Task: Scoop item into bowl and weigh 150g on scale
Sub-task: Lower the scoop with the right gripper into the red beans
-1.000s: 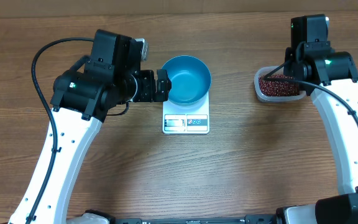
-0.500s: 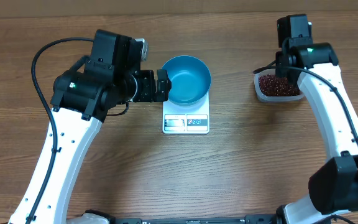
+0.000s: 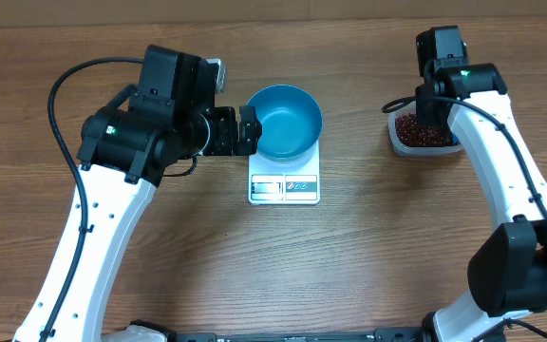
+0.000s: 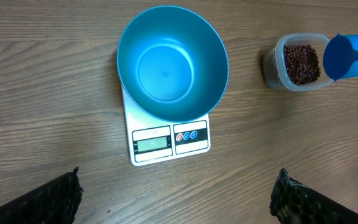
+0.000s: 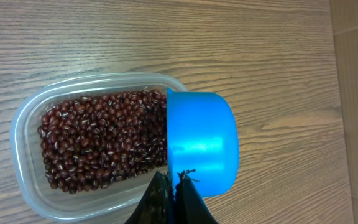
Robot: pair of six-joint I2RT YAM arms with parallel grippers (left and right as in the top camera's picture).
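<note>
The blue bowl (image 3: 288,122) stands empty on the white scale (image 3: 284,187) at mid-table. My left gripper (image 3: 246,130) is open just left of the bowl's rim, with nothing between its fingers (image 4: 48,199). The wrist view shows the same bowl (image 4: 171,62) and scale (image 4: 169,140) ahead of it. The dark red beans (image 5: 98,146) fill a clear tub (image 5: 27,180). My right gripper (image 5: 173,183) is shut on the handle of a small blue scoop (image 5: 201,143), which hangs over the tub's right end. No beans show on the scoop.
The tub (image 3: 425,131) sits at the back right of the wooden table, with my right arm (image 3: 442,47) above it. In the left wrist view the tub (image 4: 300,62) and scoop (image 4: 347,56) are far right.
My right arm has come down over the tub with the scoop. The left arm, bowl and scale have not moved.
</note>
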